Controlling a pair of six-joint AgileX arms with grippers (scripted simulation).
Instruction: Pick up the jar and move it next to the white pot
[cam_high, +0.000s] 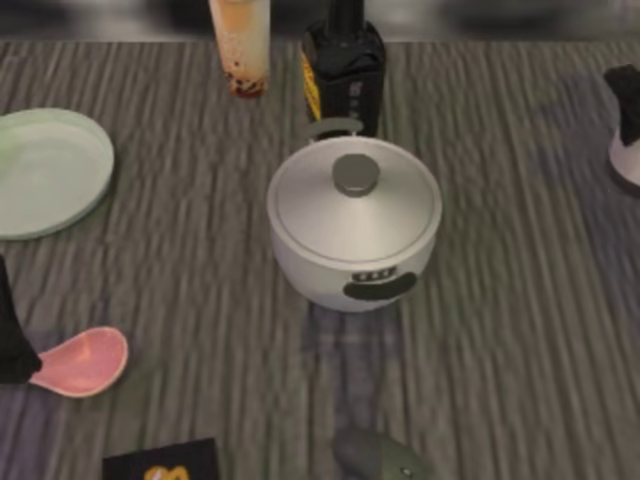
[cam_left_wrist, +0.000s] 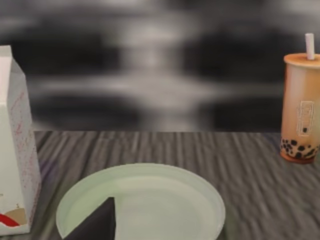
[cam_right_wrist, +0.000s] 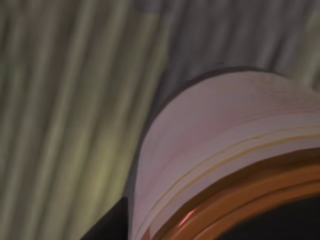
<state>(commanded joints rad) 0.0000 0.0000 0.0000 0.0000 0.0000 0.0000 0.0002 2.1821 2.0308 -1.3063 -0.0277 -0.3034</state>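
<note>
The white pot (cam_high: 355, 225), with a domed lid, a grey knob and a black mark on its side, stands mid-table. At the far right edge of the top view, my right gripper (cam_high: 627, 120) is shut on the jar (cam_high: 628, 160), well apart from the pot. The right wrist view is filled by the jar (cam_right_wrist: 225, 150), showing its white label and orange-brown contents, with one dark finger (cam_right_wrist: 107, 227) against its side. My left gripper (cam_high: 12, 340) is parked at the left edge and open, and one of its fingers (cam_left_wrist: 97, 225) shows over the plate.
A pale green plate (cam_high: 45, 170) lies at the left, with a pink spoon (cam_high: 85, 360) nearer the front. A pale orange tumbler (cam_high: 240, 45) and a dark bottle (cam_high: 345, 70) stand behind the pot. A black box (cam_high: 165, 462) and a grey object (cam_high: 385, 458) lie at the front. A white carton (cam_left_wrist: 15, 145) stands beside the plate.
</note>
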